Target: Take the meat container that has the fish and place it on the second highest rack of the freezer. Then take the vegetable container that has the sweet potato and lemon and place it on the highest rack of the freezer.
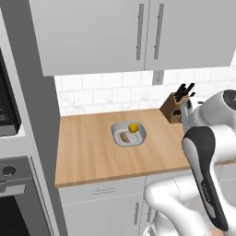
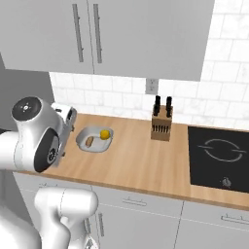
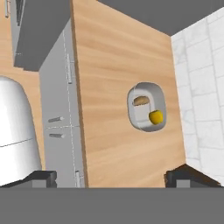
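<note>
With the gripper spread wide above the vegetable container, the lemon could be rolled out if the rim is clipped.

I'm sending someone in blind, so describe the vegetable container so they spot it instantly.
On the wooden counter under the grey wall cabinets, left of the knife block, sits a shallow grey container. It holds a yellow lemon and a sweet potato.
</note>
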Robot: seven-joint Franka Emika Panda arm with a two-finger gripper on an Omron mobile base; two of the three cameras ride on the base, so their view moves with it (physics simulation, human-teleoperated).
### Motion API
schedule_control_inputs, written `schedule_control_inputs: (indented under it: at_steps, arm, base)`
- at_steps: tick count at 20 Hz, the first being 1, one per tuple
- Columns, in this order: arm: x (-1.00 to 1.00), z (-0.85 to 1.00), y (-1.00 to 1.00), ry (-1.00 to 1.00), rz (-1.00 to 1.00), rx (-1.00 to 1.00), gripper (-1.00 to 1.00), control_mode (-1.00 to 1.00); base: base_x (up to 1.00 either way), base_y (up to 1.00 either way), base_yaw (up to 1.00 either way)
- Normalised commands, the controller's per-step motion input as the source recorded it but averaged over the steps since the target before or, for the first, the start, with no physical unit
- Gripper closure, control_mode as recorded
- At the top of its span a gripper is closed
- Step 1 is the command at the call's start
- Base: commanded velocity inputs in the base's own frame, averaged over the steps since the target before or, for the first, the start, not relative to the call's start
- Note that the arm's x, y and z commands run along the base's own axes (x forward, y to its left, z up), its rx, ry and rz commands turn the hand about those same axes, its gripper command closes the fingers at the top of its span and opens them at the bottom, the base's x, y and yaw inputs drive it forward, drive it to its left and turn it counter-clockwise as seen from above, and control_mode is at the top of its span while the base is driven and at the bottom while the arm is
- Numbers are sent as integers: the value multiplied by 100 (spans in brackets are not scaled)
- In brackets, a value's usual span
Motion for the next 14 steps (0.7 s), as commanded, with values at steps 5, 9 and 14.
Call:
schedule_control_inputs:
  at_steps: [5,9,14]
  arm:
    - [38,-11,-36,2,29,1,-100,-100]
    - [52,-21,-22,-5,23,0,-100,-100]
    - [63,-30,-8,3,23,0,-100,-100]
  base:
    - [0,0,0]
    - [0,0,0]
    - [0,0,0]
